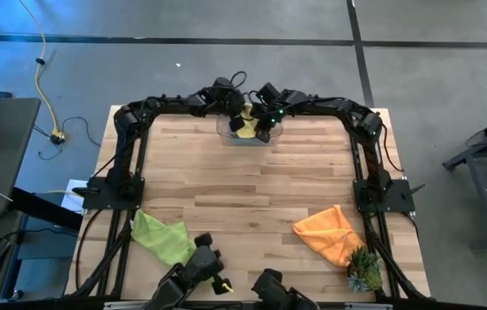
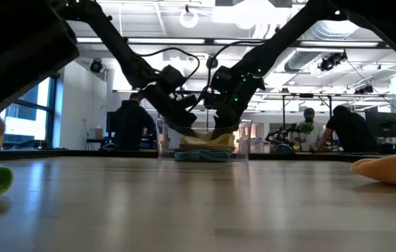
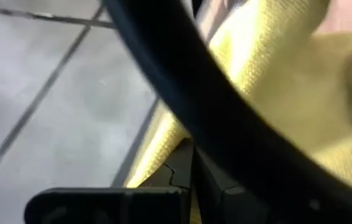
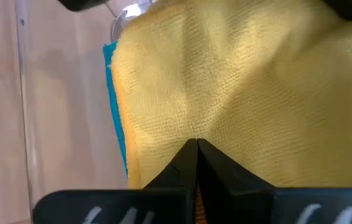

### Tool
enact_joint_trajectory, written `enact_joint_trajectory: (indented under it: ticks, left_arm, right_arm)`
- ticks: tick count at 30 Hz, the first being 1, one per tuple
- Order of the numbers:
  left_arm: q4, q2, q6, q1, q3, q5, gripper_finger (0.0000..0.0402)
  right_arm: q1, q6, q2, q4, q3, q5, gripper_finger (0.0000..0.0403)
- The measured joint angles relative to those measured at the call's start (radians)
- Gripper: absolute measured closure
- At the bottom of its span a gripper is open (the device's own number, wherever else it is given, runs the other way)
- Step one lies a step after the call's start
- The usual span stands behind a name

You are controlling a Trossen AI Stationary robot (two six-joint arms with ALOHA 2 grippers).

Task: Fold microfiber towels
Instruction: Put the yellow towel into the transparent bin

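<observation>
At the table's far edge stands a clear plastic bin (image 1: 230,136). Inside it, a yellow towel (image 1: 245,126) lies on top of a teal blue towel (image 4: 114,112); the low view shows the yellow towel (image 2: 201,140) above the teal one (image 2: 201,155). My left gripper (image 1: 236,115) and my right gripper (image 1: 265,129) both reach down into the bin, each shut on the yellow towel. A lime green towel (image 1: 161,238) lies crumpled near the table's near left corner, and an orange towel (image 1: 329,232) at the near right. My left gripper pinches the yellow towel at its edge (image 3: 154,163) between its two fingers, slanting down into the bin from the left. A dark cable crosses the wrist view and hides much of the cloth. Layers cannot be told. My right gripper pinches the yellow towel's top surface (image 4: 195,127) between its shut fingertips, slanting down from the right. Creases run out from the pinch. The towel rests on the teal towel beneath it.
A small green spiky plant (image 1: 364,272) stands near the table's near right corner, beside the orange towel. The middle of the wooden table (image 1: 252,189) is bare. People and workbenches show in the room beyond the far edge (image 2: 345,129).
</observation>
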Motion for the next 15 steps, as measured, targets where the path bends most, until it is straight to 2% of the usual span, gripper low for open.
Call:
enact_joint_trajectory:
  ticks: [5, 9, 15]
  left_arm:
    - [-0.050, -0.022, 0.007, -0.010, 0.000, 0.002, 0.0401]
    - [-0.044, -0.079, -0.008, -0.010, 0.001, 0.027, 0.0401]
    - [-0.039, -0.131, -0.099, 0.013, -0.022, 0.186, 0.0402]
  right_arm:
    - [0.000, 0.000, -0.011, -0.014, 0.000, 0.000, 0.0403]
    - [-0.001, 0.003, -0.084, -0.013, 0.000, 0.003, 0.0403]
    - [-0.029, 0.004, -0.141, 0.069, 0.001, 0.091, 0.0403]
